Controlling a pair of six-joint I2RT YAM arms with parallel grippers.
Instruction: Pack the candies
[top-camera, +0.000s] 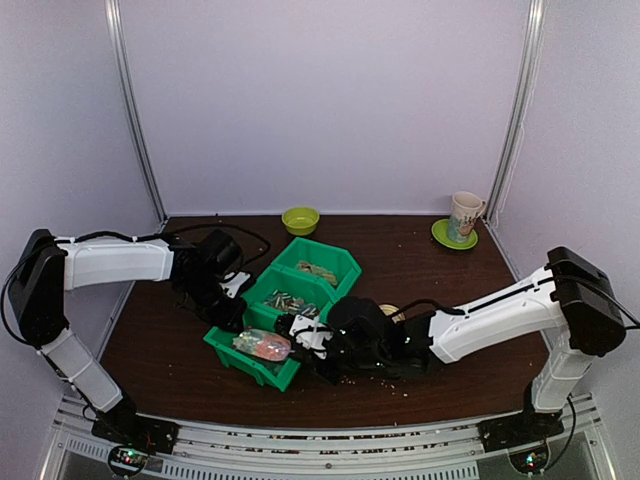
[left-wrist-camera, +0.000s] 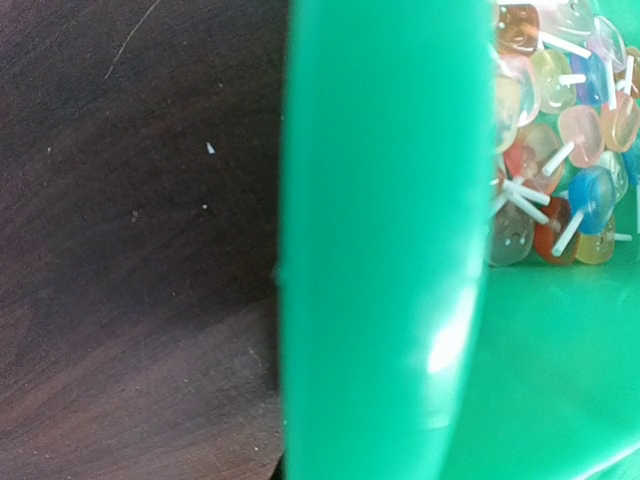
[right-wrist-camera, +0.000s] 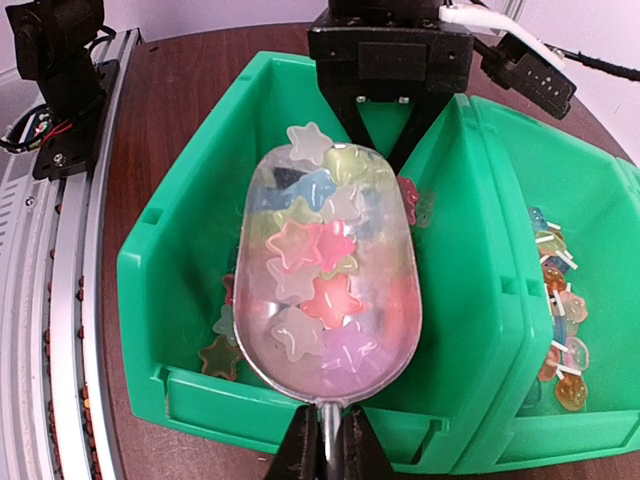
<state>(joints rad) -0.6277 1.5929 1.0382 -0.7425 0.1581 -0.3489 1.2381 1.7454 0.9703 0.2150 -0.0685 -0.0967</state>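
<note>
The right jaws are pinched tight on the handle of a clear scoop (right-wrist-camera: 395, 300). The scoop is full of star candies (right-wrist-camera: 320, 245) and hangs over the near green bin (right-wrist-camera: 185, 250) on the bench (right-wrist-camera: 200, 70). More candies lie inside the bin. The left jaws are closed on the bin's far wall.

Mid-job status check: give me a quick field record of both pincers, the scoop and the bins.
right pincer: shut on handle of scoop
scoop: full of star candies, held over nearest green bin
nearest green bin: a few star candies inside
left pincer: shut, at that bin's far rim; grip unclear
next bin: lollipops
</note>
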